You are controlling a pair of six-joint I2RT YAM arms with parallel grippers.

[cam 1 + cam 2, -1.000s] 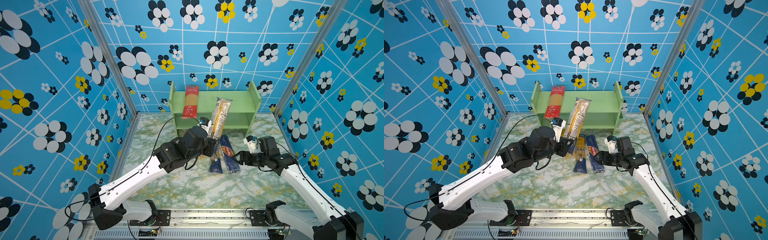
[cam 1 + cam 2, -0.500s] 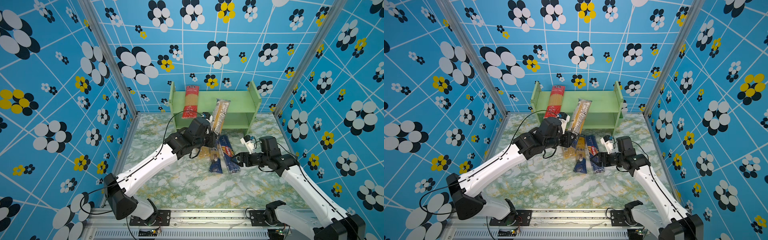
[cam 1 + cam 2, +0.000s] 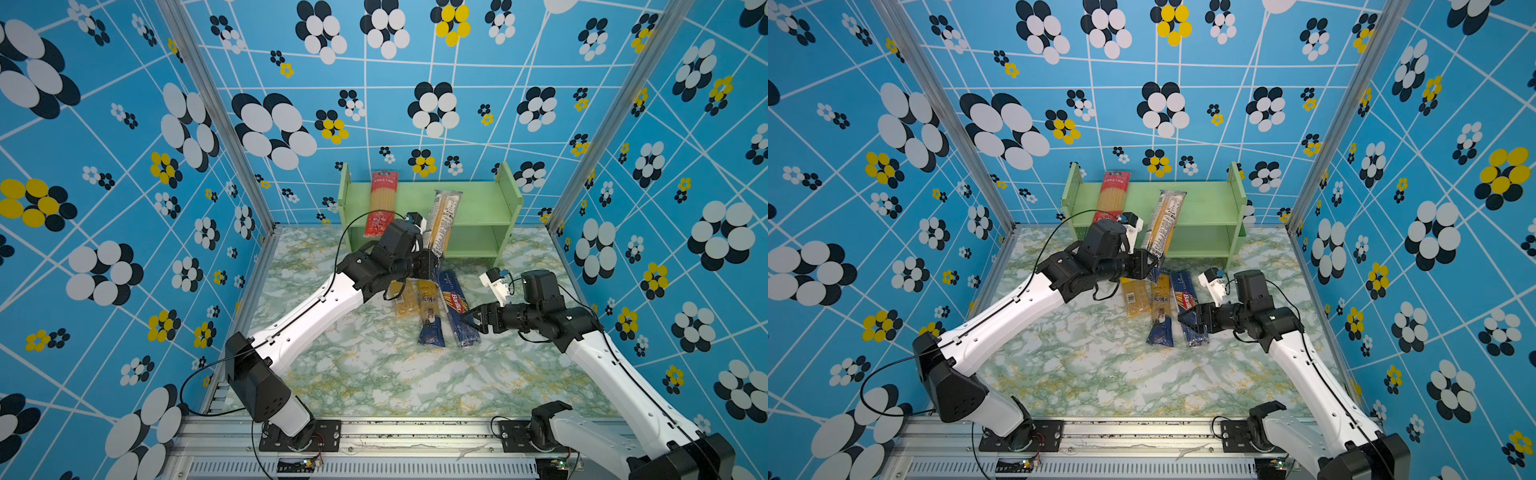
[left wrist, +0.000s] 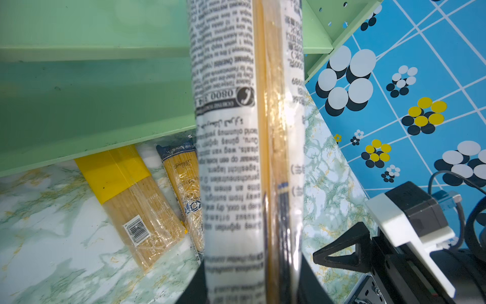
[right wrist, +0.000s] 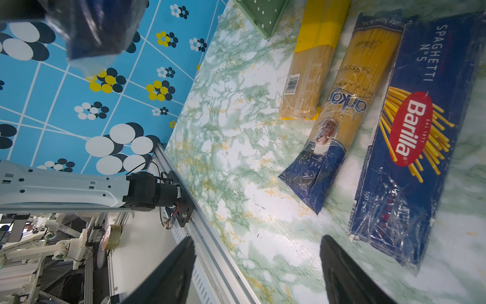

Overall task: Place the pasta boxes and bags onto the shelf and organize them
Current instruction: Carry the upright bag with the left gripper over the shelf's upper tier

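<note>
We clamp the printed spaghetti bag (image 3: 442, 220) low in our left fingers (image 4: 196, 292), its top over the shelf (image 3: 482, 203). Our right fingers (image 5: 344, 273) gape wide beside the Barilla box (image 3: 457, 307).

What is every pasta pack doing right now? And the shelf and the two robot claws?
shelf: standing upright.
red-ended bag: resting on the shelf's top tier.
printed bag: tilted, gripped low, upper end over the top tier.
plain yellow bag: flat on the table.
blue-and-yellow bag: flat on the table.
Barilla box: flat on the table.
left gripper: shut on the printed bag.
right gripper: open, empty, near the Barilla box.
</note>
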